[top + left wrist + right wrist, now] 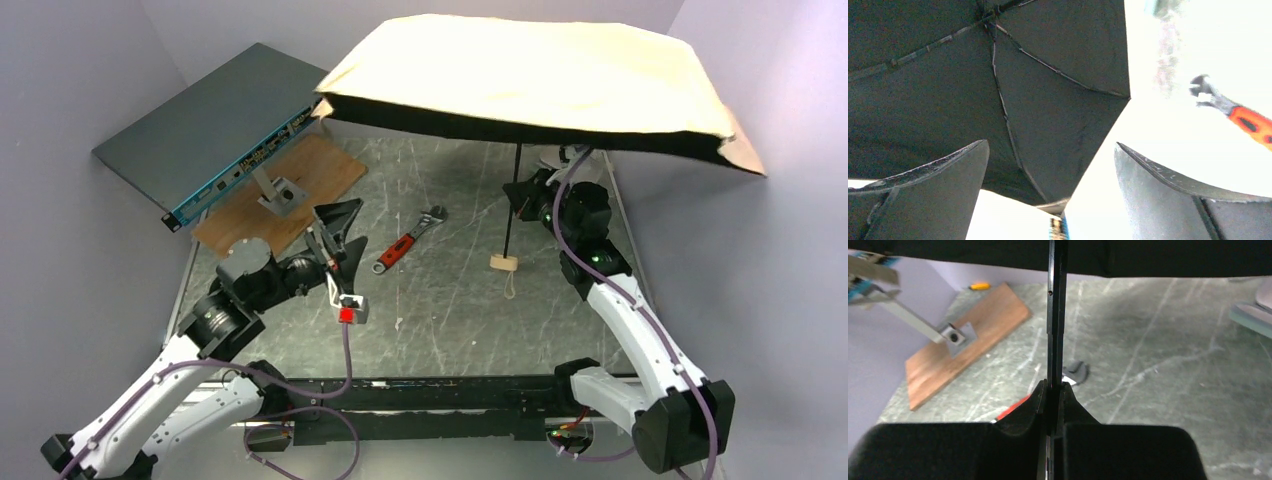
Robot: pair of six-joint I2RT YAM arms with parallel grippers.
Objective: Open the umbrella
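Observation:
The umbrella [530, 75] is spread open, cream-tan canopy on top, held high over the back of the table. Its thin black shaft [513, 205] hangs down to a small cream knob handle [503, 263] just above the table. My right gripper [522, 195] is shut on the shaft about midway; in the right wrist view the shaft [1055, 315] rises straight from between the closed fingers [1072, 400]. My left gripper [338, 232] is open and empty at the left, held nearly level; its wrist view shows the black lining and ribs [998, 85] between its spread fingers [1158, 190].
A red-handled wrench [410, 240] lies mid-table. A wooden board [290, 185] with a grey metal stand [275, 195] lies at the back left. A dark flat device with a blue front [215, 125] leans there. A pale case edge [1253, 315] shows far right.

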